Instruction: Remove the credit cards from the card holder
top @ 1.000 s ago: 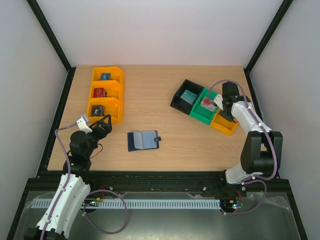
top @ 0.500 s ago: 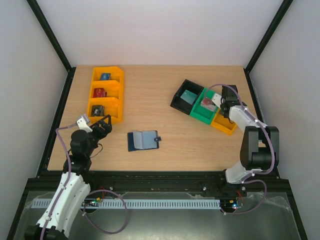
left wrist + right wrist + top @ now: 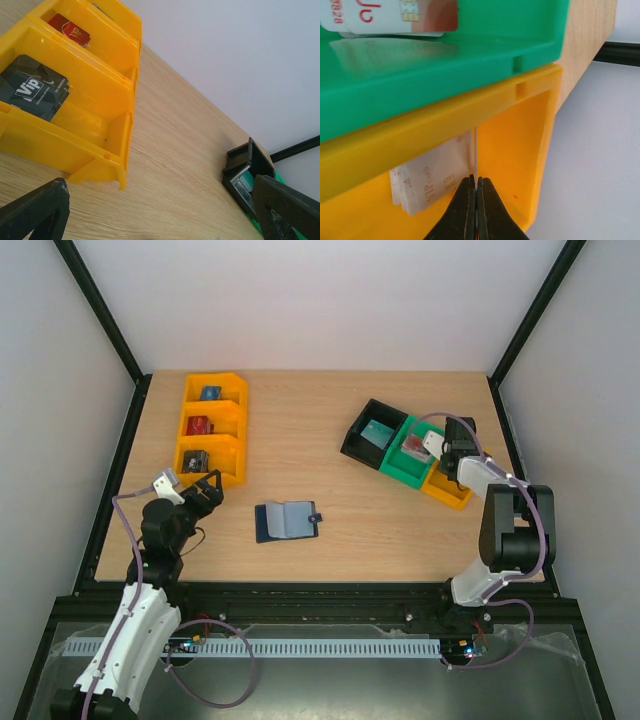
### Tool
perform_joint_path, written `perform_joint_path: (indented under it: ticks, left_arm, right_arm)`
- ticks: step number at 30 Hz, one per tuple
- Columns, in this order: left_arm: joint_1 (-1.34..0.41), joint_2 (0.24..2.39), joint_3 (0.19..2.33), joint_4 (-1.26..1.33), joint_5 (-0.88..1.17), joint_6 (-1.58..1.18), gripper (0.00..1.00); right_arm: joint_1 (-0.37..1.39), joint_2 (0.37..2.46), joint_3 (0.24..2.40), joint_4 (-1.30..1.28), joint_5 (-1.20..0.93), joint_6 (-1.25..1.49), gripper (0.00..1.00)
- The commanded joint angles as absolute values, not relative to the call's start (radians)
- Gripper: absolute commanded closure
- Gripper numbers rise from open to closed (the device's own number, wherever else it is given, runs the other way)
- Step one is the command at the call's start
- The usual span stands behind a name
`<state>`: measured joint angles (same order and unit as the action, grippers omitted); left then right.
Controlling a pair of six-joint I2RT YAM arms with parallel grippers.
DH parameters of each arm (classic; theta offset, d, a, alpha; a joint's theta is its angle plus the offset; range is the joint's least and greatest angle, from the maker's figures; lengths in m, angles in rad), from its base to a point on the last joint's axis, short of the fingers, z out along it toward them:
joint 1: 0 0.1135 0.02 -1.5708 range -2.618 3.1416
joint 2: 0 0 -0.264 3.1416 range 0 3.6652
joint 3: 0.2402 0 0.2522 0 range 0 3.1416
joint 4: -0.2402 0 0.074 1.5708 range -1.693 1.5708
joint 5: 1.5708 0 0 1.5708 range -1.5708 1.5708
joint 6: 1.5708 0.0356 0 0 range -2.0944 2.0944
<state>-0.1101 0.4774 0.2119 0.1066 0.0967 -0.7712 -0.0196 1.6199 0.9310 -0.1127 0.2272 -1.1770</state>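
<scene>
You have the holder lying open and flat on the desk. Its dark half is on the left, its pale blue-grey half on the right, and a small tab sits at its right edge. From above you cannot tell whether that pale face is a card or the lining.

Your left tool hangs left of the holder and apart from it, spread as wide as it goes, with nothing between its fingers. It looks out at the orange bin, which stands left of the holder and beyond it. That bin has a black card in its nearest bay and a red card in the next.

Your right tool is well to the right of the holder and beyond it, tips pressed together at the yellow bin. A hair-thin pale edge rises from between the tips, and you cannot tell what it is. A white card leans in that bin. The green bin beside it holds a chip card.
</scene>
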Motion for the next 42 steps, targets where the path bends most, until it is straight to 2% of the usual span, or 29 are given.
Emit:
perform_joint_path:
  ticks: [1, 4, 6, 8, 10, 11, 13, 15, 16, 18, 19, 20, 23, 28, 32, 35, 38, 42]
  left_arm:
    - [-0.099, 0.483, 0.196, 0.132, 0.1, -0.778, 0.01]
    - [-0.094, 0.482, 0.196, 0.131, 0.1, -0.776, 0.01]
    - [-0.091, 0.482, 0.198, 0.135, 0.105, -0.773, 0.01]
    - [-0.091, 0.482, 0.198, 0.14, 0.111, -0.772, 0.01]
    - [-0.091, 0.481, 0.197, 0.139, 0.113, -0.773, 0.0]
    - [-0.091, 0.482, 0.197, 0.14, 0.113, -0.773, 0.0]
    - [-0.091, 0.481, 0.197, 0.141, 0.116, -0.773, 0.01]
    - [-0.091, 0.482, 0.195, 0.144, 0.12, -0.773, 0.01]
    - [-0.091, 0.482, 0.196, 0.145, 0.123, -0.773, 0.0]
    - [-0.091, 0.48, 0.196, 0.149, 0.128, -0.773, 0.01]
    - [-0.091, 0.48, 0.194, 0.152, 0.13, -0.774, 0.01]
    - [-0.091, 0.48, 0.194, 0.153, 0.134, -0.772, 0.01]
    - [-0.091, 0.477, 0.194, 0.159, 0.138, -0.772, 0.01]
    - [-0.091, 0.482, 0.192, 0.168, 0.145, -0.78, 0.0]
    - [-0.091, 0.501, 0.183, 0.2, 0.222, -0.809, 0.0]
    - [-0.108, 0.518, 0.176, 0.248, 0.317, -0.834, 0.01]
    - [-0.135, 0.537, 0.146, 0.256, 0.376, -0.913, 0.01]
    - [-0.215, 0.582, 0.127, 0.207, 0.356, -0.925, 0.03]
  right_arm:
    - [-0.031, 1.614, 0.877, -0.012, 0.181, -1.198, 0.99]
    - [-0.037, 1.62, 0.838, 0.041, 0.206, -1.205, 0.96]
    - [-0.038, 1.621, 0.824, 0.053, 0.21, -1.211, 0.89]
    - [-0.038, 1.618, 0.825, 0.039, 0.193, -1.205, 0.72]
    - [-0.038, 1.614, 0.824, 0.036, 0.185, -1.195, 0.47]
    - [-0.038, 1.611, 0.824, 0.035, 0.183, -1.189, 0.4]
    - [-0.038, 1.602, 0.824, 0.037, 0.181, -1.184, 0.32]
    - [-0.038, 1.585, 0.819, 0.038, 0.181, -1.187, 0.3]
    - [-0.038, 1.573, 0.819, 0.032, 0.176, -1.187, 0.25]
    - [-0.038, 1.541, 0.82, 0.01, 0.154, -1.186, 0.22]
    - [-0.038, 1.52, 0.825, -0.008, 0.134, -1.185, 0.03]
    - [-0.038, 1.499, 0.828, -0.026, 0.115, -1.18, 0.01]
    - [-0.038, 1.417, 0.83, -0.009, 0.082, -1.1, 0.01]
    - [-0.038, 1.275, 0.913, 0.019, 0.036, -0.634, 0.01]
    - [-0.036, 1.245, 1.066, -0.144, -0.226, -0.158, 0.0]
    - [0.01, 1.208, 1.022, -0.056, -0.469, 0.166, 0.09]
    - [0.148, 1.179, 0.895, 0.088, -0.468, 0.414, 0.19]
    - [0.368, 1.238, 0.835, 0.082, -0.366, 0.607, 0.32]
